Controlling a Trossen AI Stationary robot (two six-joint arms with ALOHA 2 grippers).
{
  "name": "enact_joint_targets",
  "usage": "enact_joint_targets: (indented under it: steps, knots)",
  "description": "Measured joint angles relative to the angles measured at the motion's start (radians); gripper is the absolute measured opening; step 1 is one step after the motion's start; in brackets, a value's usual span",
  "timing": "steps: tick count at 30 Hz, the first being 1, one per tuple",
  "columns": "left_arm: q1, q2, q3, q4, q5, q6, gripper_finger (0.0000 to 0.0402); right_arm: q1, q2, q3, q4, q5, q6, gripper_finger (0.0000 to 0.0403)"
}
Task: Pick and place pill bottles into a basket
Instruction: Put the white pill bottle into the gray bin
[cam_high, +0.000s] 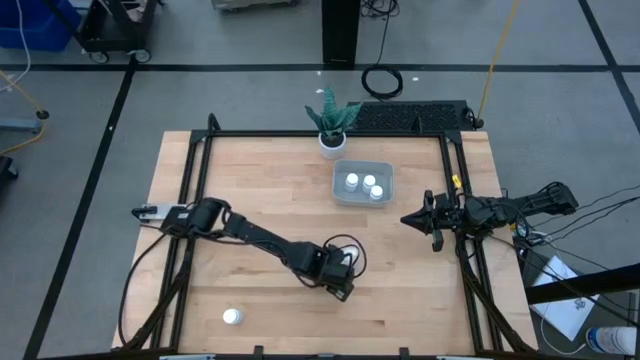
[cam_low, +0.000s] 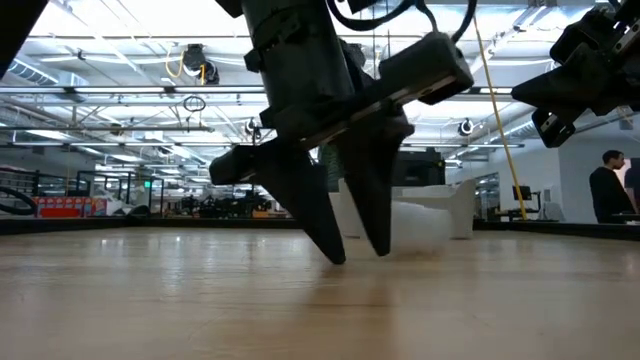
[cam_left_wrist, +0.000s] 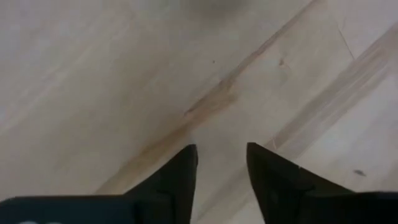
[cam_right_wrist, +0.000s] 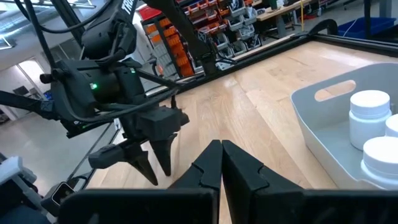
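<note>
Pill bottles: I count three (cam_high: 351, 181) in the basket (cam_high: 340, 190), two (cam_high: 232, 317) loose on the bench (cam_high: 260, 200); left end effector (cam_high: 345, 291) spread, empty, right end effector (cam_high: 408, 219) pressed together.

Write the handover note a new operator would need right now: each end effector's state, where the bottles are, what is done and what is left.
Left end effector: open, empty, low over bare table near its middle front.
Right end effector: shut, empty, waiting beside the basket.
Done: three pill bottles stand in the basket.
Left: two bottles, one on the table's front left and one beside the left end effector. No sixth bottle is visible.
</note>
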Motion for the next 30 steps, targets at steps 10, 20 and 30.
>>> enact_joint_targets:
  steps: [10, 20, 30]
  knots:
    - [0.008, -0.021, -0.003, -0.037, 0.058, 0.082, 0.0136, 0.0, 0.0, 0.0, 0.0, 0.0, 0.0, 0.0004]
    - [0.057, -0.055, -0.004, -0.043, 0.031, 0.113, 0.0145, 0.0, 0.0, 0.0, 0.0, 0.0, 0.0, 0.0004]
    - [0.06, -0.082, -0.002, 0.109, 0.116, 0.074, 0.0251, 0.0, 0.0, 0.0, 0.0, 0.0, 0.0, 0.0004]
